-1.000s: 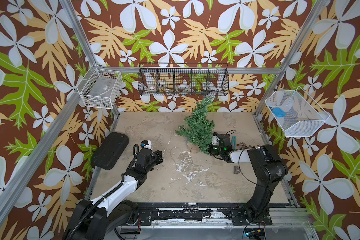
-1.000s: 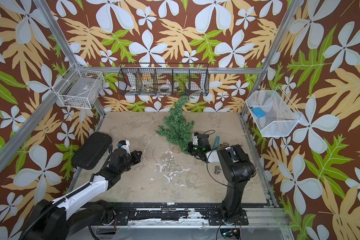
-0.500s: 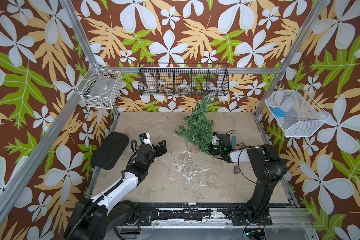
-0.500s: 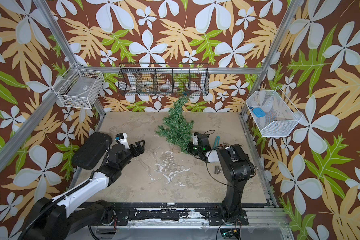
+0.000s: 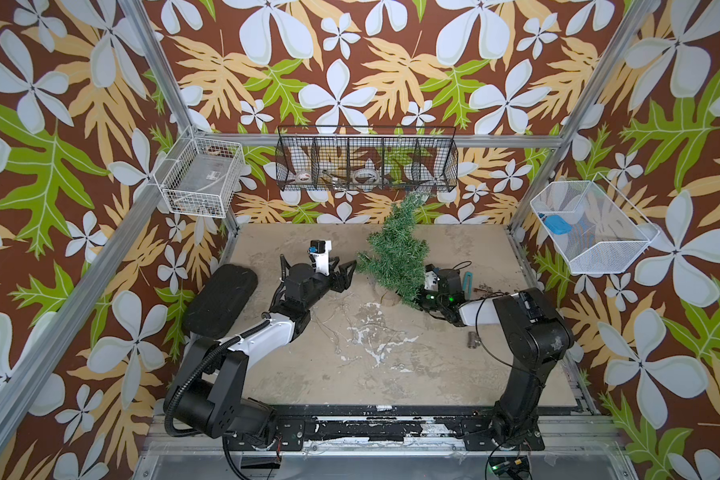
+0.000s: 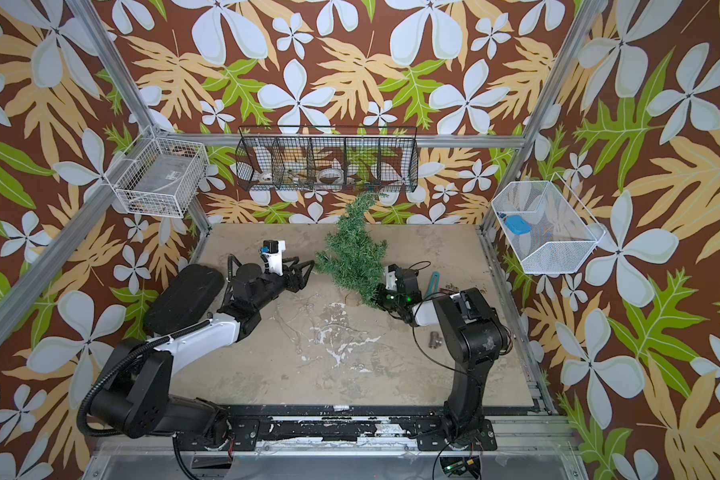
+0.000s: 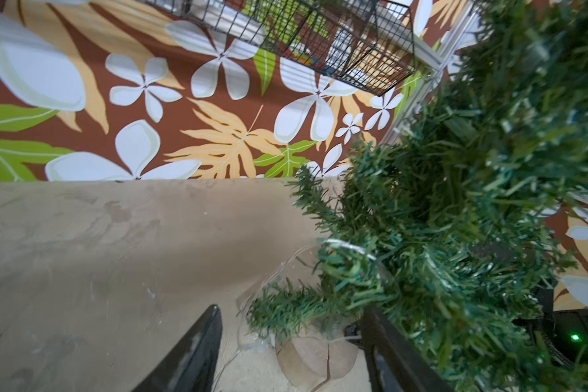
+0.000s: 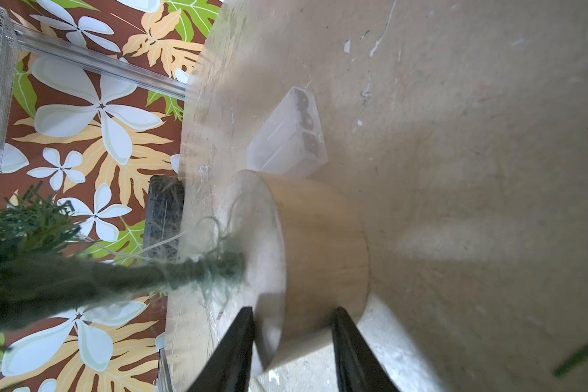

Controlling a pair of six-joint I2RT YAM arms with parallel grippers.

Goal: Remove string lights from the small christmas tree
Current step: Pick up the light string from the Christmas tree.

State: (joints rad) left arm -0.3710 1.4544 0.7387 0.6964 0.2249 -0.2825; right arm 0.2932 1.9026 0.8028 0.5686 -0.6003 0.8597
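**Lights part-way off the tree; left arm set for the next pick**

- Lights (image 7: 345, 245): thin pale wire. One strand lies over a low branch, loops hang by the trunk (image 8: 184, 275), and more trails onto the table (image 5: 454, 374).
- Tree (image 5: 395, 253): mid-table toward the back, on its wooden base (image 8: 319, 244).
- Right gripper (image 8: 291, 310): fingers closed on the base rim, steadying the tree.
- Left gripper (image 7: 289, 310): fingers wide apart and empty. It is held up beside the tree, with a bottom branch and the wire between the tips.
- Step, as judged: reaching for a fresh hold on the wire. Next, close on the strand alone, then draw it out and away while the base is held.
- In the way: needles crowd the wire, so a branch may be pinched with it. The loops at the trunk could snag.
- A clear battery box (image 8: 286, 135) lies just beside the base.
- Around: black pad (image 5: 221, 299) at the left edge, a small metal fitting (image 5: 472, 340) near the right arm, and a black basket (image 5: 366, 137) on the back wall.
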